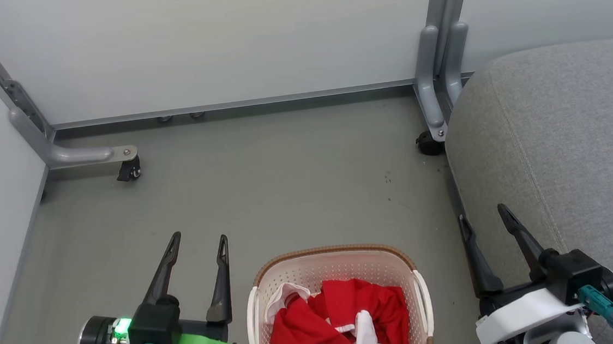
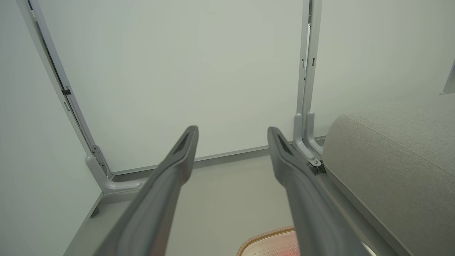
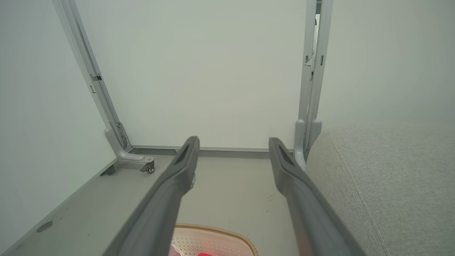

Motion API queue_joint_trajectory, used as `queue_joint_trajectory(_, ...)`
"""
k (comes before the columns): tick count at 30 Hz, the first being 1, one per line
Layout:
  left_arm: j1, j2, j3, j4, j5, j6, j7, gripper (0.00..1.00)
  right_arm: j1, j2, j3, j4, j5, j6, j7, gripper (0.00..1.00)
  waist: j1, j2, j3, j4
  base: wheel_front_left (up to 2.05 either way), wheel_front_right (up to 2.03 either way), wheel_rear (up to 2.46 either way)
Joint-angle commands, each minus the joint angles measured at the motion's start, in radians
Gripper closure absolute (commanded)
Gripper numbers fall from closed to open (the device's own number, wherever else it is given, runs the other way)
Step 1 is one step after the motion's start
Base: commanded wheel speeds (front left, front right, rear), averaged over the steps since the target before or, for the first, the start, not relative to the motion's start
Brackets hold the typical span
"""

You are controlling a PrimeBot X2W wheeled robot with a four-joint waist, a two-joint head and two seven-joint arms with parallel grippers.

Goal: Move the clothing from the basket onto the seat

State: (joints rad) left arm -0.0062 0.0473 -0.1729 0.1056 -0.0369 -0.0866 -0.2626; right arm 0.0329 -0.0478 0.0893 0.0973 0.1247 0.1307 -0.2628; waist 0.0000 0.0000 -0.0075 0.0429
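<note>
The cream basket with a brown rim stands on the floor at the bottom centre, and red clothing with white trim lies bunched inside it. The grey seat fills the right side. My left gripper hangs open just left of the basket, nothing between its fingers. My right gripper is open to the right of the basket, over the seat's front edge. The basket rim peeks in low in the left wrist view, beside the seat. The right wrist view shows the basket rim and seat.
White partition panels on grey metal frames close off the back and left. A frame foot with a caster sits at the back left, another caster by the seat's corner. Bare grey floor stretches ahead of the basket.
</note>
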Motion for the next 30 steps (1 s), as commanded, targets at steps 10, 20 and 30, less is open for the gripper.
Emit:
queue_joint_trajectory(10, 0.01, 0.006, -0.003, 0.006, 0.008, -0.002, -0.003, 0.0, 0.008, -0.005, 0.003, -0.001, -0.005, 0.0, -0.003, 0.0, 0.0, 0.0, 0.002, -0.001, 0.0, 0.0, 0.0)
queue_joint_trajectory(20, 0.014, 0.006, -0.009, 0.005, 0.011, -0.001, -0.004, 0.0, 0.007, -0.005, 0.004, 0.005, 0.0, 0.0, -0.003, 0.0, 0.0, 0.0, 0.005, -0.003, 0.0, 0.0, 0.0)
queue_joint_trajectory(30, 0.013, 0.006, -0.019, 0.018, -0.02, -0.009, -0.003, 0.0, 0.007, -0.005, 0.002, 0.016, 0.015, 0.0, -0.003, 0.0, 0.0, 0.0, 0.018, -0.002, 0.0, 0.0, 0.0)
